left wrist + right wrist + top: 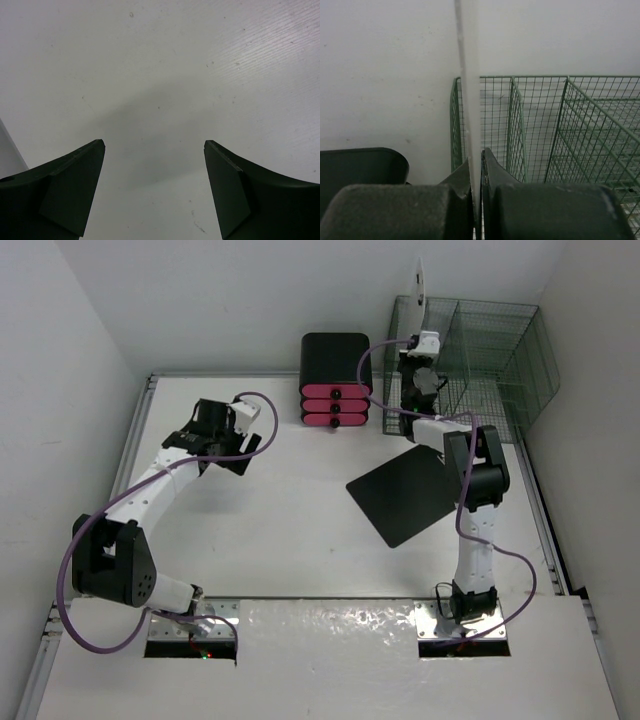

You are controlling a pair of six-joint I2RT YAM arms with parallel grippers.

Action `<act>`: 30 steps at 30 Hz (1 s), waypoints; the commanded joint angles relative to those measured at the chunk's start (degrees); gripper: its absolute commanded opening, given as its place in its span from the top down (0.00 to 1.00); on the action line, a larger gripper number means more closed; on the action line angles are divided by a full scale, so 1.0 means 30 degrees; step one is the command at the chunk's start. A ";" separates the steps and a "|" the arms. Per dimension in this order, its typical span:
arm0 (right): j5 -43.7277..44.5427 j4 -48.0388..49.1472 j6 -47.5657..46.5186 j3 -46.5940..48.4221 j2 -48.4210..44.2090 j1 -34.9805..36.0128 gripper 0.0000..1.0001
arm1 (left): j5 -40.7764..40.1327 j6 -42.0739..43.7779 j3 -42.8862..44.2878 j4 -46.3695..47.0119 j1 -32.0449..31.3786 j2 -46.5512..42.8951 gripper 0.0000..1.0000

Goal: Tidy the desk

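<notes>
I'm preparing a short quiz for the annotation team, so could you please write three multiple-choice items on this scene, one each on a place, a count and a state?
1. Where is the black sheet?
A) flat on the desk
B) on the floor
C) hung on a wall

2. How many pink drawers does the drawer unit show?
A) two
B) three
C) five

3. What is the right claw doing?
A) open, empty
B) shut on a thin white panel
C) shut on a pen

Key: 1 A, it lies flat on the white tabletop; 2 B, three pink fronts are stacked; 3 B, the wrist view shows it pinching the panel's edge.
</notes>
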 commanded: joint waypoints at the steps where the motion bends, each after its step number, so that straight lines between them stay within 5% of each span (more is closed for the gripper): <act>1: -0.0131 0.1934 0.0132 0.0194 0.0431 -0.0182 1.00 | -0.0081 0.0086 -0.0011 0.0534 0.0085 0.0000 0.21; 24: 0.0743 0.1643 0.0190 0.2159 0.3128 -0.0388 1.00 | -0.0081 0.0115 -0.0010 0.0388 0.0056 -0.0087 0.21; 27: 0.1332 0.1757 -0.0248 0.1194 0.2895 -0.0388 0.80 | -0.0081 0.0115 -0.0040 0.0388 0.0085 -0.0234 0.21; 30: 0.1160 0.1932 -0.0221 -0.0527 0.1521 -0.0359 0.42 | -0.0052 0.0115 -0.0011 0.0388 0.0085 -0.0147 0.21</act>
